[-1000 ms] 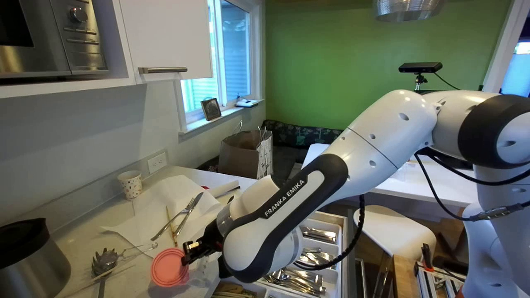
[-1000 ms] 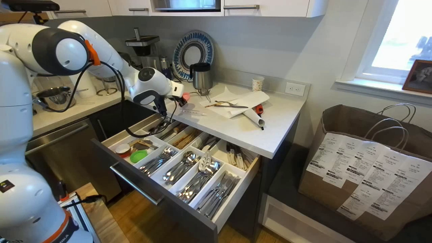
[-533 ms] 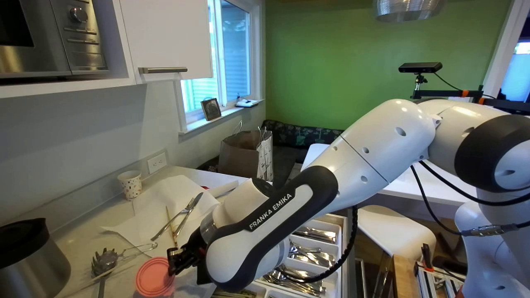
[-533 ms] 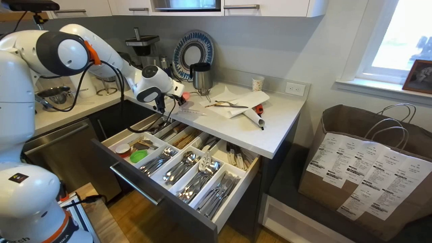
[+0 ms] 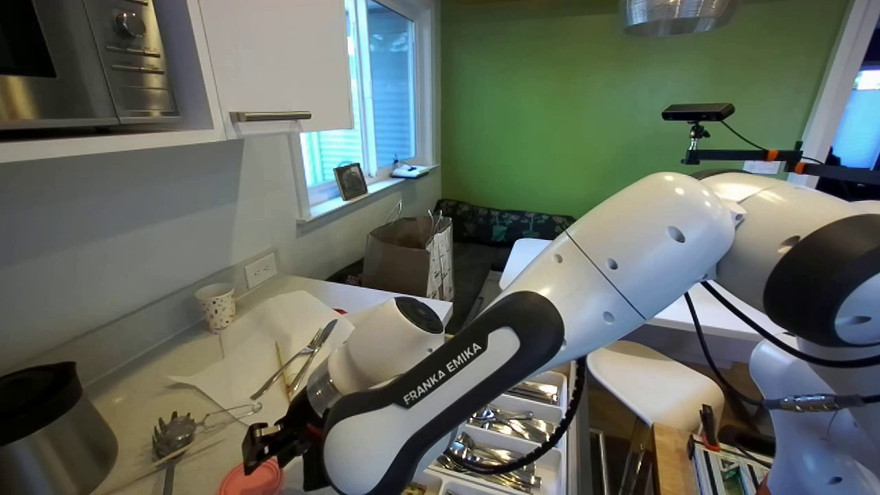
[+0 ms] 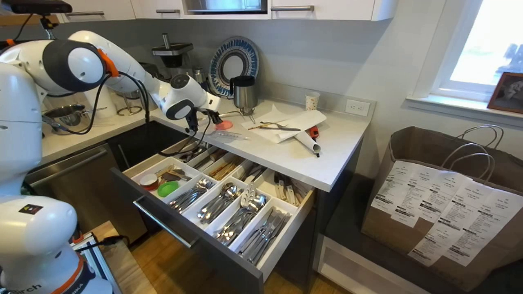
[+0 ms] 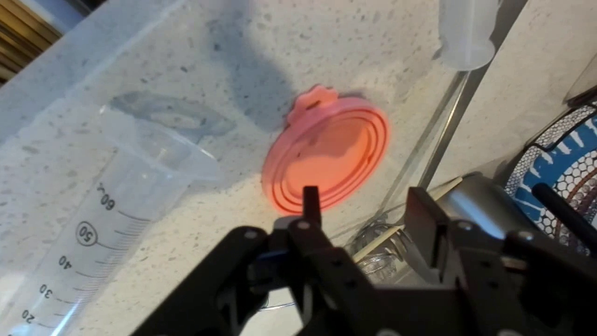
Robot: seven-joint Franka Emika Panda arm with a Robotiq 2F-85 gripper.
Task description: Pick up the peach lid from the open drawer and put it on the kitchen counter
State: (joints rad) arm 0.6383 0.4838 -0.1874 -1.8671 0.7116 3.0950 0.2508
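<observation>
The peach lid [image 7: 326,154], pink-peach and round with a small tab, lies on the off-white kitchen counter [image 7: 382,60]. It also shows in both exterior views [image 5: 251,479] [image 6: 224,125], cut by the lower edge in the first of these points' view. My gripper [image 7: 364,198] is open and empty, with its fingers apart; one fingertip overlaps the lid's edge in the wrist view. In both exterior views the gripper [image 5: 258,445] [image 6: 215,117] is just above and beside the lid. The open drawer [image 6: 286,243] stands out below the counter, holding silver utensils.
A clear measuring cylinder [image 7: 116,200] lies beside the lid. A steel jug [image 6: 245,93], a pasta spoon [image 5: 175,433], a thin whisk [image 5: 234,414] and white paper [image 6: 302,120] with cutlery are on the counter. A patterned cup [image 5: 216,306] stands by the wall.
The gripper moved left and down in an exterior view with the lid held tilted in it. The jaws then opened, and the lid now lies flat on the counter, apart from the fingers.
</observation>
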